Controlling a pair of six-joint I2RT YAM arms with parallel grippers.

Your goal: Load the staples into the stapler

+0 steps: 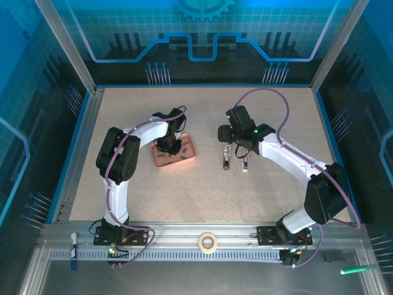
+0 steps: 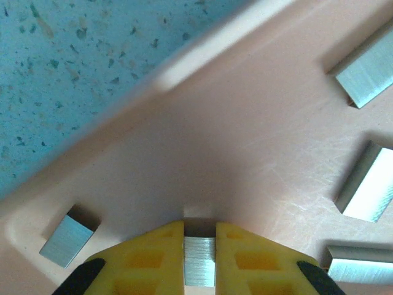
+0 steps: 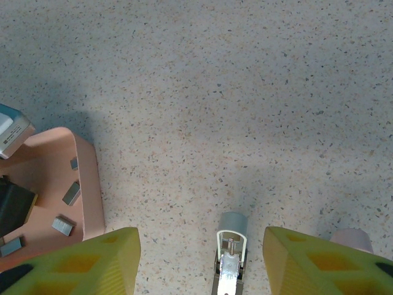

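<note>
The pink tray (image 1: pixel 184 161) lies left of the table's centre, and several staples rest on its floor, such as one strip (image 2: pixel 66 239) and another (image 2: pixel 366 190). My left gripper (image 2: pixel 199 228) is down inside the tray, its yellow fingers shut on one staple strip (image 2: pixel 199 261). The stapler (image 1: pixel 226 157) lies opened out right of the tray, its metal magazine (image 3: pixel 230 261) pointing away from me. My right gripper (image 3: pixel 202 261) hangs over it, open, with the magazine well below the fingertips and touching neither. The tray's rim (image 3: pixel 91 184) shows at the left of the right wrist view.
A roll of tape (image 1: pixel 208 242) sits on the near rail between the arm bases. A blue marker (image 1: pixel 73 251) lies at the near left and a green pen (image 1: pixel 353 269) at the near right. Aluminium frame posts and blue walls enclose the table.
</note>
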